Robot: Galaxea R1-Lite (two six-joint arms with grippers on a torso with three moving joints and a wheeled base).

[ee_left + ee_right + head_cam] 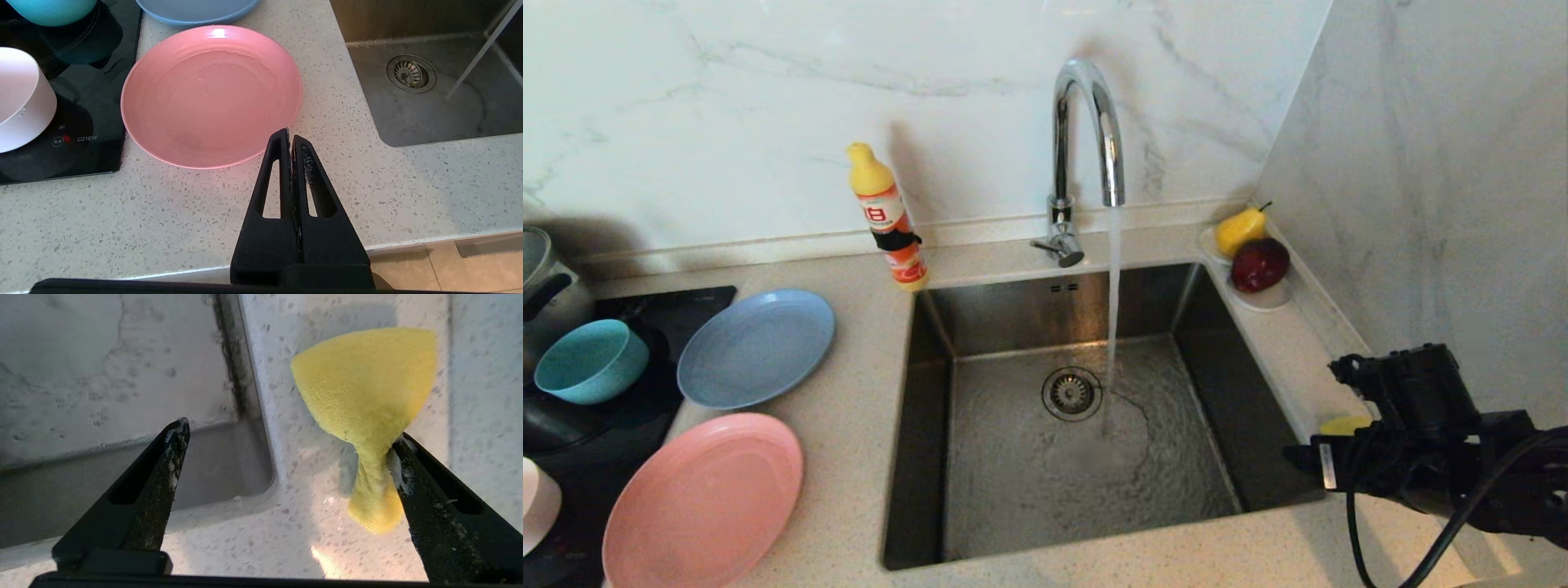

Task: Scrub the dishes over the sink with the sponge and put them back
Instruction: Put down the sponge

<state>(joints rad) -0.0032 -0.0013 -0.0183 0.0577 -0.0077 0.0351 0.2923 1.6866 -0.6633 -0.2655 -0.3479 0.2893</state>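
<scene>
The yellow sponge [367,396] lies pinched and bent on the counter right of the sink [1013,310], leaning on one finger [429,498] of my open right gripper [292,430]. The other finger is far from it. In the head view the sponge [1343,425] peeks out by that gripper [1327,412]. Water runs from the tap [1086,122] into the basin. Left of the sink lie the salmon-pink plate [703,502], grey-blue plate [756,347], teal bowl [592,361] and pale pink dish [538,502]. My left gripper [289,136] hangs shut and empty near the pink plate [210,96].
A detergent bottle [890,216] stands at the sink's back left corner. A white dish with a pear and a red fruit [1254,253] sits at the back right. A steel pot [539,278] and black hob [645,310] are far left. A marble wall [1462,204] closes the right side.
</scene>
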